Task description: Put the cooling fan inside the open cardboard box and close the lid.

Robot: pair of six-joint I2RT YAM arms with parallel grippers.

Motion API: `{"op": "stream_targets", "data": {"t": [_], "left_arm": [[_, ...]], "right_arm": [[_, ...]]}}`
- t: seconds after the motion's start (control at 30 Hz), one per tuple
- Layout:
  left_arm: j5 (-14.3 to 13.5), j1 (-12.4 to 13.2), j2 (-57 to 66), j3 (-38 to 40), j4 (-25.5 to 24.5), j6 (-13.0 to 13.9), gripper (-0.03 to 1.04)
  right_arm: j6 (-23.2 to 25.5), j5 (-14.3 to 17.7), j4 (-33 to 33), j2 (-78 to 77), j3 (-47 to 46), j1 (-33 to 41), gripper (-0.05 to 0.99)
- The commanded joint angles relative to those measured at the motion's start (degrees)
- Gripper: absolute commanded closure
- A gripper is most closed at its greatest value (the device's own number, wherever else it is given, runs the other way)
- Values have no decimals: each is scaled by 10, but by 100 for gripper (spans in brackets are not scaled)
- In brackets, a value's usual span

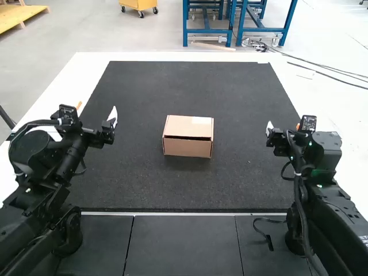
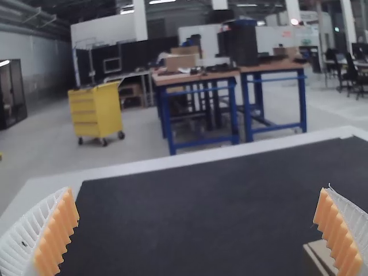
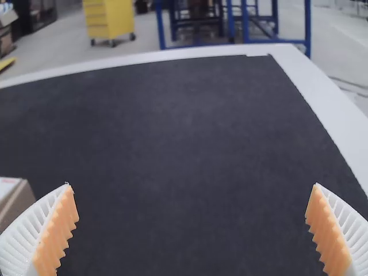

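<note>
Your small brown cardboard box (image 1: 188,136) sits mid-way across the black mat (image 1: 190,80) on the white tabletop (image 1: 54,92). Its lid lies flat and shut, so the closing step looks done; you cannot tell whether the fan is inside. The left gripper (image 1: 110,122) and right gripper (image 1: 270,132) hover well apart from it, fingers spread wide, holding nothing. Next, probably just press-check the lid.
</note>
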Motion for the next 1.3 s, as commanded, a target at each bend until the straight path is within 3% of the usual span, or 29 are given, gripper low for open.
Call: {"op": "stream_targets", "data": {"t": [0.0, 0.27, 0.33, 0.47, 0.6, 0.77, 0.87, 0.93, 0.97, 1.0, 1.03, 1.07, 1.13, 1.27], "left_arm": [[19, 4, -63, -11, -12, 7, 4], [21, 22, -84, -38, -25, 6, 4], [22, 30, -84, -43, -32, 8, 4], [29, 62, -84, -42, -36, 7, 4], [27, 94, -84, -41, -55, 7, 4], [27, 97, -84, -42, -74, 6, 4], [67, 99, -84, -42, -117, 17, 4], [78, 95, -84, -41, -121, 13, 4], [91, 94, -84, -41, -123, -1, 4], [122, 99, -84, -41, -131, -23, 4], [141, 109, -84, -42, -139, -32, 4], [144, 126, -84, -41, -140, -32, 4], [177, 159, -84, -41, -148, -21, 4], [198, 176, -84, -42, -152, -9, 4]], "right_arm": [[-9, -16, 23, -42, -37, 6, 3], [-7, -9, -12, -150, -91, 17, 3], [-6, -6, -54, -187, -91, 16, 3], [-2, -9, -113, -260, -91, 16, 3], [12, -9, -123, -253, -90, 11, 3], [19, 4, -155, -252, -90, 13, 3], [46, 24, -160, -252, -90, 14, 3], [59, 70, -159, -252, -90, 14, 3], [60, 81, -159, -252, -89, 14, 3], [59, 92, -160, -251, -89, 14, 3], [59, 105, -161, -252, -89, 14, 3], [57, 109, -163, -252, -89, 14, 3], [53, 109, -169, -251, -89, 18, 3], [51, 125, -186, -252, -90, 45, 3]]}}
